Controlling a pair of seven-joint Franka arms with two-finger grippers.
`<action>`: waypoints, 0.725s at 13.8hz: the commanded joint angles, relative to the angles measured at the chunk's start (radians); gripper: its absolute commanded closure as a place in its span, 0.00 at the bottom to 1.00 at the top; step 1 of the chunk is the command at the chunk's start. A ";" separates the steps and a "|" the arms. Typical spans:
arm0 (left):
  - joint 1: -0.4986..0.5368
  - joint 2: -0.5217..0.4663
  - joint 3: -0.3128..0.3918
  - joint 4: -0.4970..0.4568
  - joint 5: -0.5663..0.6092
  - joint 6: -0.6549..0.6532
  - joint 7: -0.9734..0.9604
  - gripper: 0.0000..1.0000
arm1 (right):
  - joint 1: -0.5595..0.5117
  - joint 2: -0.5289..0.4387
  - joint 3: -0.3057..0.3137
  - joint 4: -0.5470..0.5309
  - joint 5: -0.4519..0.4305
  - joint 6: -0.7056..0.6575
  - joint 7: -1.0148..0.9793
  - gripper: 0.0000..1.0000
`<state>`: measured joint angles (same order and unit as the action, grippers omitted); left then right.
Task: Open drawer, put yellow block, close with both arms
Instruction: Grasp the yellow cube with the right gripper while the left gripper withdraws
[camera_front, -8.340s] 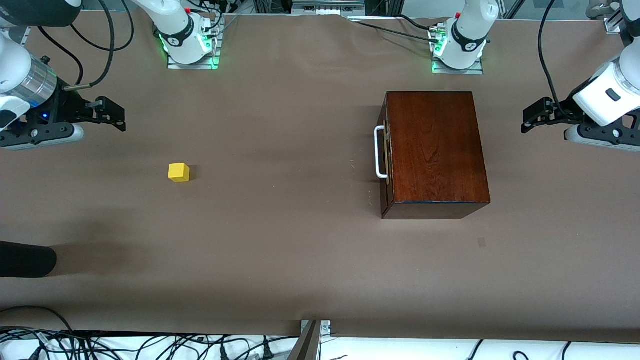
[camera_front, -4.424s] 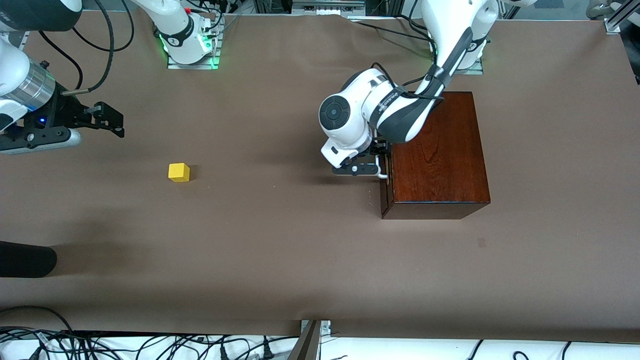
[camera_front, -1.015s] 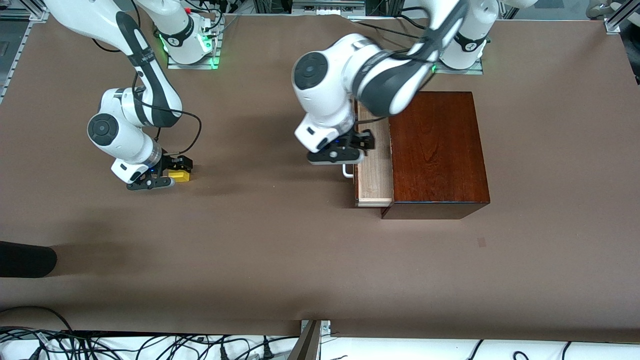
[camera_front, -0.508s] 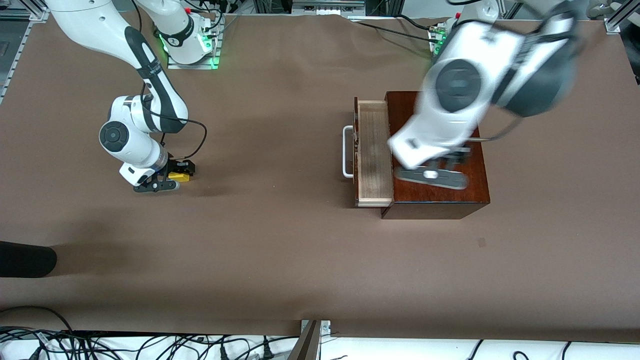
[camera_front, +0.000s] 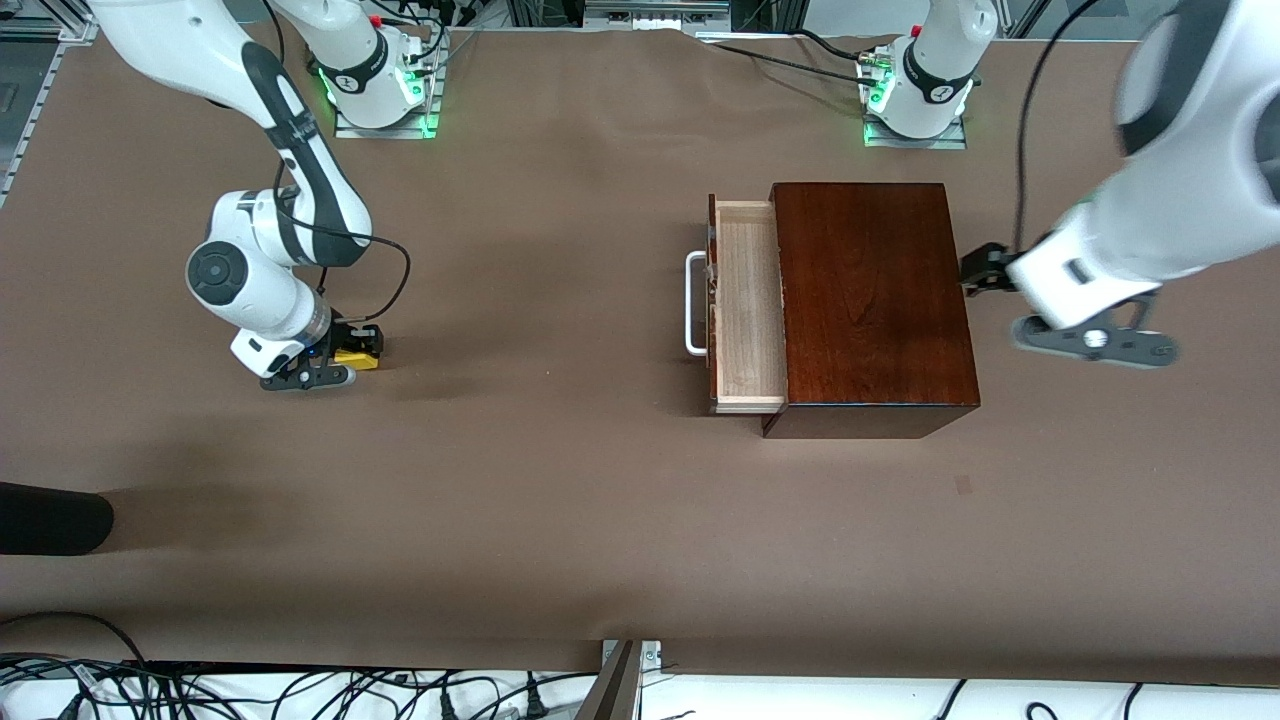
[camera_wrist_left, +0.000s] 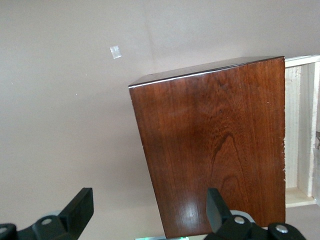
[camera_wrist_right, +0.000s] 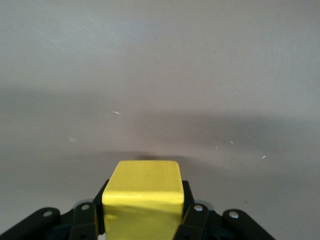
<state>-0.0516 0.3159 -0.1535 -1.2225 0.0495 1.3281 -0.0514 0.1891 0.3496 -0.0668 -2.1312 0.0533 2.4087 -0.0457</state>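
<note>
While half a second back over the glossy dark mahogany box, left gripper now hanging spread and empty past its back end. Right gripper clamping tight on small bright yellow cube, squarely between both pads. Pale-wood drawer sitting pulled out, bare inside.

A robotics lab, by every sign: two white robot arms are bolted on metal base plates with green status lights at the edge of a table wrapped in plain brown covering. Loose black cables tangle along its near edge, and aluminium framing shows there.
</note>
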 joint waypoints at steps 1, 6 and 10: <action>0.018 -0.162 0.121 -0.212 -0.124 0.108 0.035 0.00 | 0.001 -0.041 0.022 0.184 0.011 -0.281 -0.013 1.00; 0.038 -0.308 0.137 -0.436 -0.088 0.329 0.076 0.00 | 0.039 -0.027 0.128 0.459 0.003 -0.485 -0.020 1.00; 0.041 -0.310 0.135 -0.422 -0.005 0.254 0.081 0.00 | 0.209 -0.017 0.140 0.563 0.007 -0.528 -0.017 1.00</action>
<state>-0.0163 0.0266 -0.0147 -1.6241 0.0077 1.5956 0.0066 0.3211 0.3059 0.0768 -1.6321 0.0534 1.9071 -0.0519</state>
